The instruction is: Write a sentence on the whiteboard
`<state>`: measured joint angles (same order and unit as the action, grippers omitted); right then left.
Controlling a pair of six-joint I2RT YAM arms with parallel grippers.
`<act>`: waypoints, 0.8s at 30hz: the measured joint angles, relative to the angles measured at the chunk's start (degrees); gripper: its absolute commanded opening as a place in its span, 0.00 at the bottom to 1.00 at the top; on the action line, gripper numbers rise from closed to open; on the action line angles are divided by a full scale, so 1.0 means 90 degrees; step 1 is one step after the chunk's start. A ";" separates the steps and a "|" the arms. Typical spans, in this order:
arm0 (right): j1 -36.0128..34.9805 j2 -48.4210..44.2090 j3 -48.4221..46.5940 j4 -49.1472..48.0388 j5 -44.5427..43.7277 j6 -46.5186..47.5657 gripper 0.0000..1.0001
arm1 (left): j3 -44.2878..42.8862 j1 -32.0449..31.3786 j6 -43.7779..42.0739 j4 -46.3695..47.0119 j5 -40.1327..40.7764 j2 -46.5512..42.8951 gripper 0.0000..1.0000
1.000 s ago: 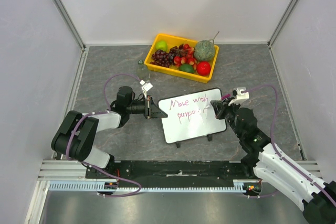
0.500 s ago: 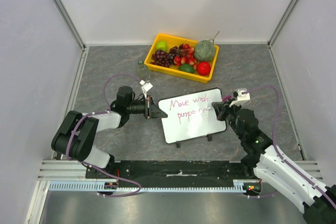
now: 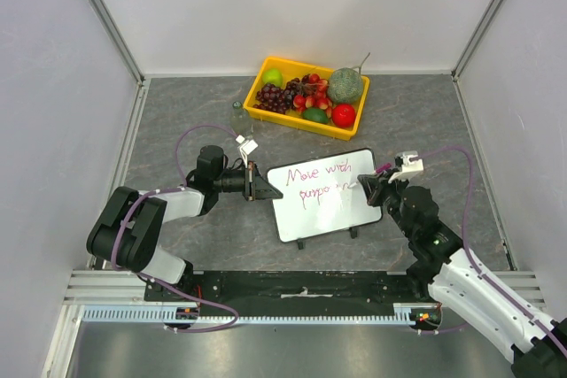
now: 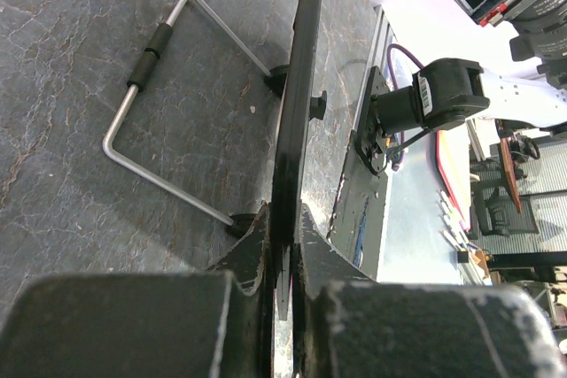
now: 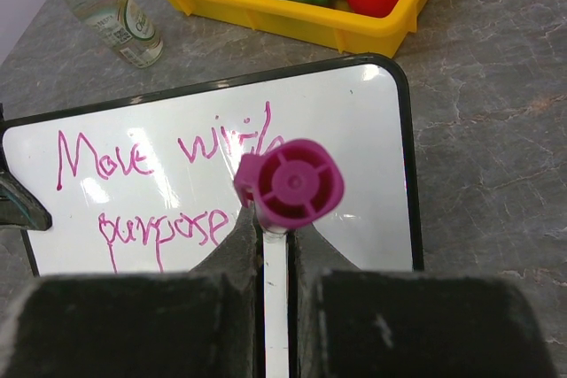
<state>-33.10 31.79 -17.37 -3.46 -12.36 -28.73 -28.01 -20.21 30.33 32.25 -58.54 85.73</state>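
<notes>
From above: the whiteboard [image 3: 321, 215] sits on the desk [image 3: 195, 121] in front of both arms, long side running left to right between them. The left tool [image 3: 258, 189] is at the board's left edge, the right tool [image 3: 366, 188] just over its right edge. The sentence [image 3: 321, 180] is two magenta lines on the board's upper half; the lower half is bare.

Left wrist cam: the board shows edge-on, and the left tool [image 4: 283, 229] is clenched right on that rim, so it's basically a clamp. The board's wire stand [image 4: 151, 86] rests on the desk behind it.

Right wrist cam: the right tool [image 5: 275, 238] is clenched on the marker [image 5: 291, 185], magenta butt end facing the lens, so its long axis points away from the camera and down at the board. I read "Move with" over "purpose". The tip itself is hidden behind the cap, so I can't tell if it's touching.

My take: the free space lies right of the letters after "purpose", just past the marker's tip, so the right arm is nearer and does the writing while the left braces.
</notes>
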 measured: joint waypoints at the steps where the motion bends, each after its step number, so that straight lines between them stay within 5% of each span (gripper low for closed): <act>1: 0.0000 0.0002 -0.0017 0.0017 -0.0007 0.0000 0.00 | 0.0000 0.0000 0.0000 0.0000 0.0000 0.0000 0.02; 24: 0.0000 0.0481 -0.0265 -0.0090 -0.0342 0.0024 0.00 | 0.0007 0.0000 -0.0002 0.0002 -0.0007 0.0000 0.02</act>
<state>-33.10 36.12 -19.75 -4.27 -15.44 -28.51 -27.94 -20.21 30.30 32.27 -58.61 85.73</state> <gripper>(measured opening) 0.070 0.074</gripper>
